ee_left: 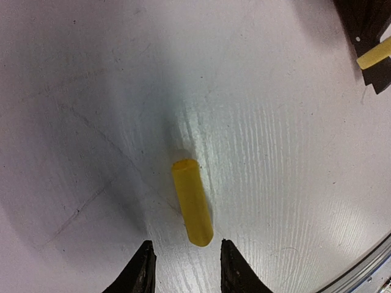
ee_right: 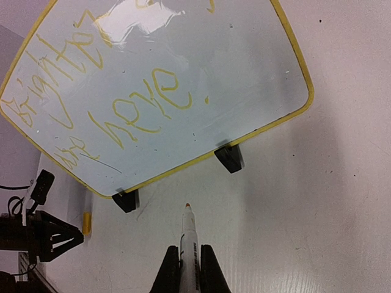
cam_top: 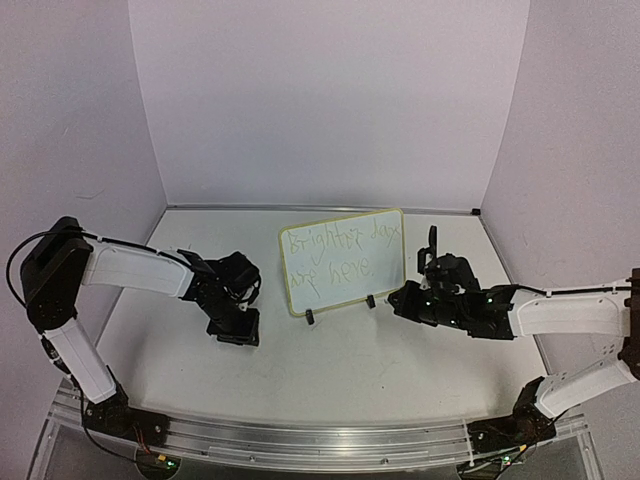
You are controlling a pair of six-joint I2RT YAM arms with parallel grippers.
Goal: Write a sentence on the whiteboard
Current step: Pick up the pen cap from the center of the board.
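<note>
**Marker (ee_right: 188,227) pinched in right gripper (ee_right: 189,249)**

Right wrist: the whiteboard (ee_right: 244,79) is stood on the counter (ee_right: 342,201) beyond, bearing the sentence (ee_right: 146,104). Left wrist: a yellow cap (ee_left: 192,201) is seen before the spread left gripper (ee_left: 186,244). Top: the whiteboard is flanked by both grippers.

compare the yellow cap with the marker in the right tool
The yellow cap lies loose on the table, untouched, just ahead of the open left tool. The marker is clamped in the right tool. The cap is plain yellow all over, while the marker has a white printed body with a yellowish tip. Both are slim, round pieces.
</note>
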